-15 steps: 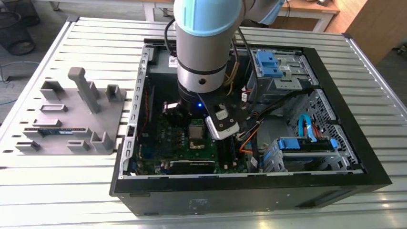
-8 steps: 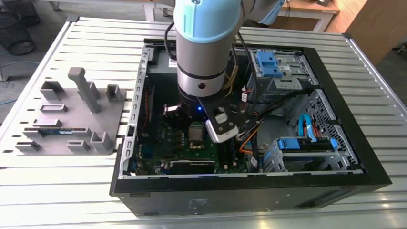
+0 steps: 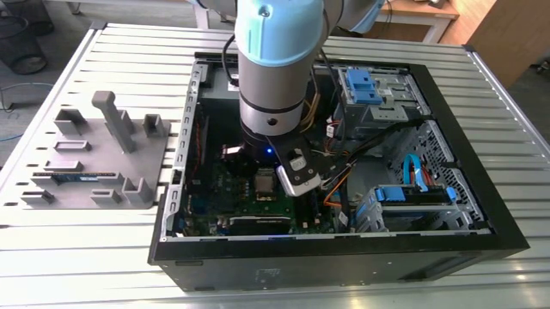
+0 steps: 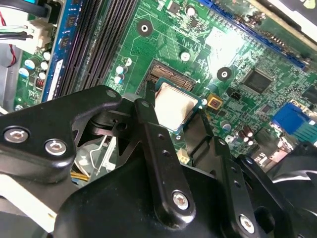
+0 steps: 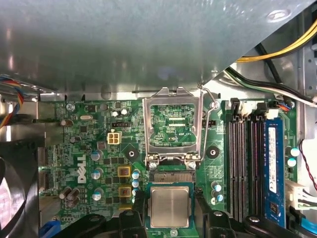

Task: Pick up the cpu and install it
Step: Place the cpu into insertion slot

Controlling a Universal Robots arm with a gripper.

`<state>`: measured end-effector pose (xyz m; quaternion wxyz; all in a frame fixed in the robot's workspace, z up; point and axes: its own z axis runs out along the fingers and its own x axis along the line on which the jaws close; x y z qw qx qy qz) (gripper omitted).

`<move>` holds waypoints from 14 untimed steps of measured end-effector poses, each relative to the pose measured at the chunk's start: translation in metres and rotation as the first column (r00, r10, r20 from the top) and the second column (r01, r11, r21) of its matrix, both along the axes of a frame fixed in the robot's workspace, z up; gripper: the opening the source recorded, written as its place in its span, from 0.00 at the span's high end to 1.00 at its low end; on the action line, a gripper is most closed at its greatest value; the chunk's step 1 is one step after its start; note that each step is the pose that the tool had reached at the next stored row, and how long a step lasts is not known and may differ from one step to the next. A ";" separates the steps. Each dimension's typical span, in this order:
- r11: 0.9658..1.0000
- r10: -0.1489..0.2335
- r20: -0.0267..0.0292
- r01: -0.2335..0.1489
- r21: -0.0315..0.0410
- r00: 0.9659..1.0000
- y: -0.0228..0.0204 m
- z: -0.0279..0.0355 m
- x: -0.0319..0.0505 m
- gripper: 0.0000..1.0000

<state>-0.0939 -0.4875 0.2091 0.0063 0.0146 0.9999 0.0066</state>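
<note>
Gripper (image 4: 173, 118) closed on the cpu (image 5: 170, 207), pinching opposite edges, likely to keep it level | cpu hovers just over the open socket (image 5: 171, 177), metal top up | hinged frame (image 5: 172, 126) stands flipped back, leaving the socket free

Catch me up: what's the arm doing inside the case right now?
The arm reaches into the open computer case. Its gripper holds the cpu by its edges at the motherboard socket, whose metal frame is hinged open. Some socket contacts show beside the chip, so it doesn't look seated yet.
</note>
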 end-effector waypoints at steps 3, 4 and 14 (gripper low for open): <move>1.000 0.007 0.000 -0.007 0.000 1.000 0.0000 -0.0015 0.0001 0.53; 1.000 0.009 0.000 -0.009 0.000 1.000 0.0000 -0.0022 0.0002 0.53; 1.000 0.024 -0.002 -0.024 0.000 1.000 -0.0006 -0.0092 0.0081 0.53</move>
